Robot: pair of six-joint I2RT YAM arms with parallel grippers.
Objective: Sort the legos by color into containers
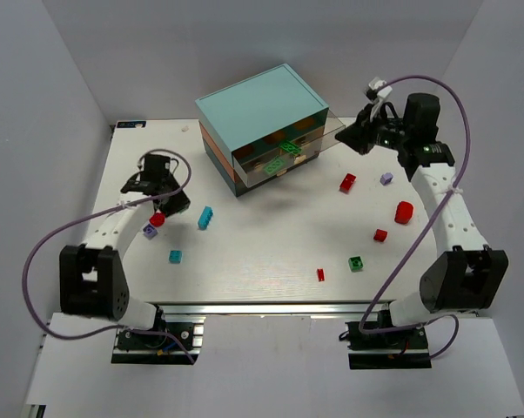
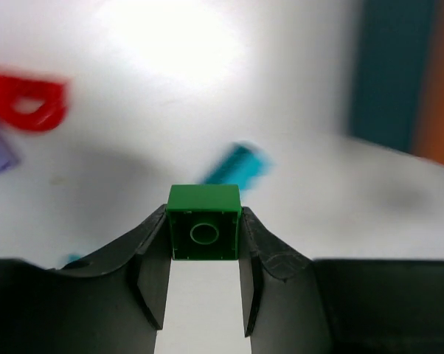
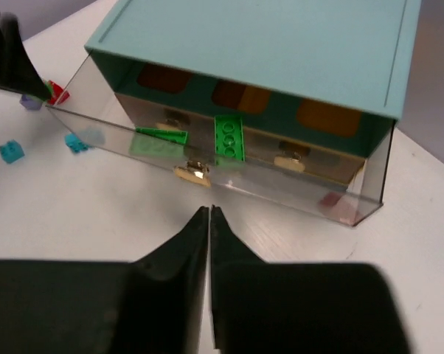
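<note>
1. My left gripper (image 2: 204,219) is clamped on 1 green brick (image 2: 204,198), with 1 finger on each side face. The brick's hollow underside faces the wrist camera.
2. In the top view this gripper sits at 9 o'clock from the centre of the table (image 1: 271,252). From the gripper, a red brick (image 1: 157,219) and a lilac brick (image 1: 150,231) lie close by at 7 o'clock. A cyan brick (image 1: 205,218) lies at 4 o'clock.
3. My right gripper (image 3: 209,214) has its fingers together, with only a thin slit between them and nothing in it. It sits at 2 o'clock from table centre.
4. Its tips point at the clear drawer (image 3: 119,133), just short of the near wall. I cannot tell whether they touch it.
5. The drawer stands pulled out of the chest (image 3: 281,44), which is at 12 o'clock on the table. Inside it lie 2 more green bricks (image 3: 229,136), side by side.
6. Loose at 3 to 5 o'clock on the table are a round red piece (image 1: 405,212), a small red brick (image 1: 380,234) and a dark green brick (image 1: 356,263), well apart from each other.
</note>
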